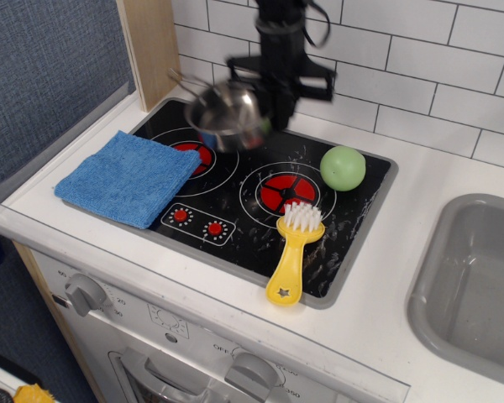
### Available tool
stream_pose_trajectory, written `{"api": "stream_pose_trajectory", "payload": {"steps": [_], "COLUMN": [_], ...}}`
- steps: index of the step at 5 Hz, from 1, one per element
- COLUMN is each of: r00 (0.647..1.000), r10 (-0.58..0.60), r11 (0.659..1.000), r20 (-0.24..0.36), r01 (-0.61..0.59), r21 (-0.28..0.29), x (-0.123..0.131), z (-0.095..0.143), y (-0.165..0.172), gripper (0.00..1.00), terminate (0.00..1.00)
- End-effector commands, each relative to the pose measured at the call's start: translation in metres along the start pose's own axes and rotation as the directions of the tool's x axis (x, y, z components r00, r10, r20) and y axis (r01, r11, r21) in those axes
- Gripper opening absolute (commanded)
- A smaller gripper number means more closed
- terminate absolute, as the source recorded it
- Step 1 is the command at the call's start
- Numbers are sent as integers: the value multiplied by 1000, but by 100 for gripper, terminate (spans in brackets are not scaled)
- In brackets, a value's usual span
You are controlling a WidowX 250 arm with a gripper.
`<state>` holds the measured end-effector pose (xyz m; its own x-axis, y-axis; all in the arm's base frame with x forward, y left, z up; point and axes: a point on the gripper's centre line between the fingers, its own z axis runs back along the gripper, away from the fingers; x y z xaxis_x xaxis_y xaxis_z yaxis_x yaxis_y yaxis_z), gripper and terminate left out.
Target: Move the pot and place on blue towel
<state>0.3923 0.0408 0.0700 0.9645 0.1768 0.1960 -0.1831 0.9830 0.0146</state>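
The pot (pixel 227 113), a small shiny steel saucepan, hangs tilted and motion-blurred above the back left burner, its thin handle pointing back left. My gripper (pixel 273 105) is shut on the pot's right rim and holds it off the black stove top (pixel 235 197). The blue towel (pixel 128 176) lies flat at the stove's front left corner, partly on the white counter, to the front left of the pot and apart from it.
A green ball (pixel 343 167) sits at the stove's back right. A yellow brush (pixel 292 252) lies at the front right. A wooden post (pixel 151 46) stands at the back left. A grey sink (pixel 475 281) is at the right.
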Motion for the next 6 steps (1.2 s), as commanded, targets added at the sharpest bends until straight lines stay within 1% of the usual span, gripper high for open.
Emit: {"api": "stream_pose_trajectory", "payload": {"steps": [1, 2, 3, 4, 6], "r00": [991, 992, 986, 981, 987], "r10": [35, 97, 157, 191, 158], "r11": [999, 995, 986, 980, 985], "r20": [129, 85, 51, 14, -29], "r01": [-38, -99, -160, -192, -156], "r21": [23, 23, 45, 48, 69], "x": [-32, -44, -50, -56, -66], "z": [63, 48, 37, 26, 14], "y": [10, 38, 64, 79, 66], "gripper": [0, 0, 0, 0, 0], "terminate": [0, 0, 0, 0, 0]}}
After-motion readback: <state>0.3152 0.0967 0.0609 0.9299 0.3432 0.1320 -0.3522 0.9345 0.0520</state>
